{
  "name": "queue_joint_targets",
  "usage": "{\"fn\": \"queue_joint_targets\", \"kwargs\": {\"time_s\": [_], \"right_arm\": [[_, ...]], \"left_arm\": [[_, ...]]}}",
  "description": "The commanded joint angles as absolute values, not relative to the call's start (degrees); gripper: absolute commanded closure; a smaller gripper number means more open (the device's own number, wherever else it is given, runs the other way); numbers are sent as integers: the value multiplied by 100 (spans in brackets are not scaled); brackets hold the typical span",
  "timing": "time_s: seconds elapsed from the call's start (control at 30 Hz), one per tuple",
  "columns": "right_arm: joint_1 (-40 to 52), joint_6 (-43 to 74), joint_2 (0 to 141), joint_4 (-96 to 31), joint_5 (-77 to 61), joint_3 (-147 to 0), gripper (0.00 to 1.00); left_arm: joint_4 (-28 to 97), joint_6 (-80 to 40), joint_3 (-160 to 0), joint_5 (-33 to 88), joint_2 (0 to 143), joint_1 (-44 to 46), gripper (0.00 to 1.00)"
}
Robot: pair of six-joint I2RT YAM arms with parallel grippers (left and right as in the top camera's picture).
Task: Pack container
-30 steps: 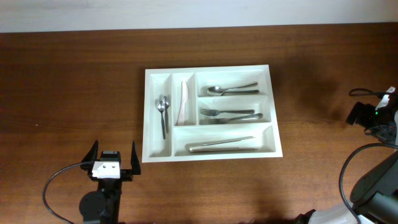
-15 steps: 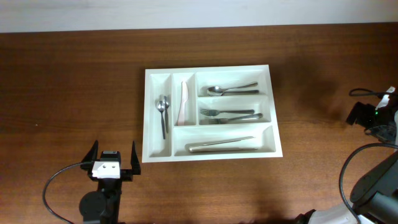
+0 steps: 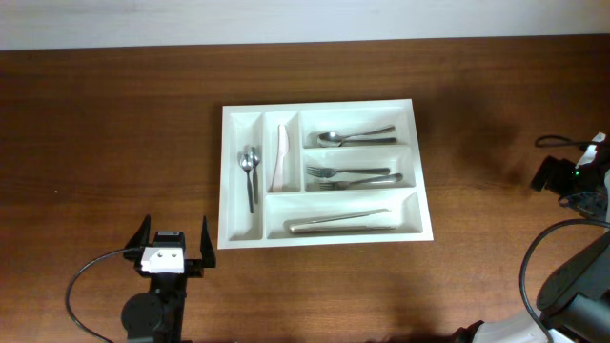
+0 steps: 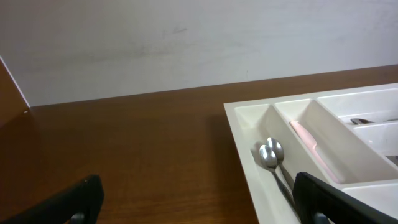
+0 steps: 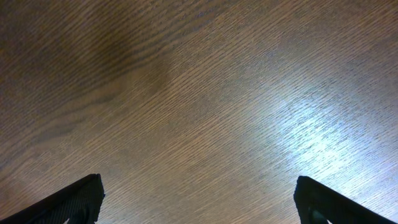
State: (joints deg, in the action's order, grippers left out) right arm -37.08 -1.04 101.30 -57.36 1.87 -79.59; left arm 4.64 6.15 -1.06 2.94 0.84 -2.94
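Note:
The container is a white five-compartment tray lying in the middle of the table. Two spoons lie in its leftmost narrow slot and a pink utensil in the slot beside it. The wide slots hold a spoon, forks and knives. My left gripper stands open near the front left, just short of the tray's near-left corner, holding nothing. In the left wrist view the container and spoons show beyond the left gripper. The right gripper is open above bare wood.
The right arm with its cables sits at the table's far right edge, well away from the tray. A pale wall runs along the back edge of the table. Brown wood surrounds the tray on all sides.

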Motion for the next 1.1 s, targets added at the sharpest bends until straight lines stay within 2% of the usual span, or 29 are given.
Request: {"fn": "queue_joint_targets", "kwargs": {"time_s": [0.0,0.23,0.63,0.83,1.07], "right_arm": [[-3715,-58,10049,-5736,176,-7970,1],[-3677,97,9736,-4593,-460,-7970,1],[-2873,89,7286,-3194,-685,-7741,1],[-2154,89,5332,-1282,-537,-5905,1],[-1210,91,3041,-552,-539,-4042,1]], "left_arm": [[449,541,-47,252,30,-320,1],[449,541,-47,252,30,-320,1],[449,541,-47,252,30,-320,1],[449,541,-47,252,30,-320,1],[449,541,-47,255,30,-320,1]]}}
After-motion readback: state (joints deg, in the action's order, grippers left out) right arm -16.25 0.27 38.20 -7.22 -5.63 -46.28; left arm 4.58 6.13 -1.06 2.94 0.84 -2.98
